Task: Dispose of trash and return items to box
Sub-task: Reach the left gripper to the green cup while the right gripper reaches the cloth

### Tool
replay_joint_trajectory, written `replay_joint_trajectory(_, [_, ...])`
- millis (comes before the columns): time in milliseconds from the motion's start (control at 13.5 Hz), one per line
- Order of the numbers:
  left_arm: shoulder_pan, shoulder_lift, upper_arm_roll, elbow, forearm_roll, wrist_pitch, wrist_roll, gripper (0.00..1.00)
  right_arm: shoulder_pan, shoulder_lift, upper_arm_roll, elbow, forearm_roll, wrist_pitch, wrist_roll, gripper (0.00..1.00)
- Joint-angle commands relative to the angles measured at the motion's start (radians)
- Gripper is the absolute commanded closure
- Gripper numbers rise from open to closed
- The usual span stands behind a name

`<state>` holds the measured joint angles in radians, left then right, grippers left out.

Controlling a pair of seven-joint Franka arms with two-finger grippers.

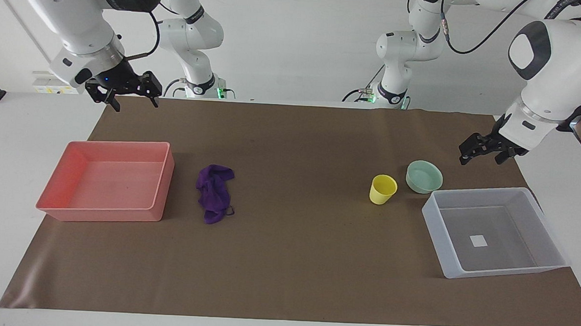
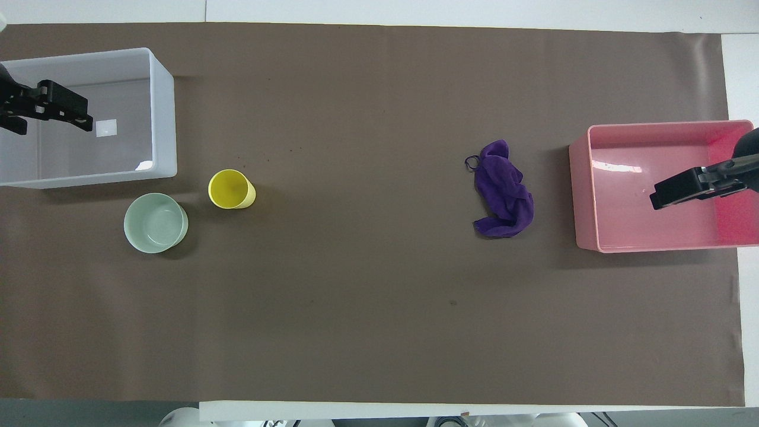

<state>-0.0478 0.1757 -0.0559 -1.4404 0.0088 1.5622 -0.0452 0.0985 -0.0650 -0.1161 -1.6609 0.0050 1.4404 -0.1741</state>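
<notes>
While both arms hang in the air with nothing in them, all the task's things lie on the brown mat (image 1: 296, 261).

In the facing view, the right gripper (image 1: 132, 100) is in the upper left of the frame, raised over the mat's edge close to the robots; its two fingers are spread apart and grasp nothing. The left gripper (image 1: 482, 151) is at the right of the frame, raised above the mat beside the mint-green bowl (image 1: 424, 176). Its fingers are apart.

The purple rag (image 1: 213, 193) lies crumpled in the left-centre of the facing view, just beside the pink tray (image 1: 58, 211) but not touching it. Its thin dark loop shows at one end. In the overhead view the rag (image 2: 503, 190) is right of centre.

The yellow cup (image 1: 383, 189) stands upright in the right half of the facing view, near the bowl and apart from it. Both stand just beside the translucent bin (image 1: 432, 223), which sits in the lower right of that frame with a white sticker (image 1: 478, 241) on its floor. In the overhead view the bin (image 2: 163, 118) is in the upper left corner, and the cup (image 2: 231, 189) and the bowl (image 2: 155, 223) are just below it.
</notes>
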Motion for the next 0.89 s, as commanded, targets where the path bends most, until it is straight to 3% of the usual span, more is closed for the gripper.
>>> replay_joint_trajectory(0, [-0.003,0.015,0.005,0.034,0.02,-0.022,0.001,0.0,-0.005,-0.027,0.003,-0.043,-0.003,0.029,-0.022,0.0])
replay_joint_trajectory(148, [0.0,0.013,0.005,0.034,0.017,-0.024,0.014,0.0,-0.005,-0.033,0.004,-0.06,-0.003,0.041,-0.021,0.0])
replay_joint_trajectory(370, [0.003,0.002,0.005,-0.004,0.016,-0.004,0.015,0.0,0.019,-0.049,0.007,-0.184,0.016,0.207,-0.018,0.0])
replay_joint_trajectory(444, [0.009,-0.039,0.007,-0.103,0.016,0.059,0.016,0.0,0.052,-0.027,0.007,-0.197,0.035,0.242,-0.01,0.0])
replay_joint_trajectory(667, [0.048,-0.284,0.01,-0.649,0.016,0.411,0.088,0.0,0.119,0.1,0.007,-0.203,0.084,0.394,-0.007,0.0])
replay_joint_trajectory(815, [0.063,-0.306,0.008,-0.811,0.016,0.548,0.087,0.0,0.154,0.155,0.007,-0.265,0.085,0.535,-0.008,0.0])
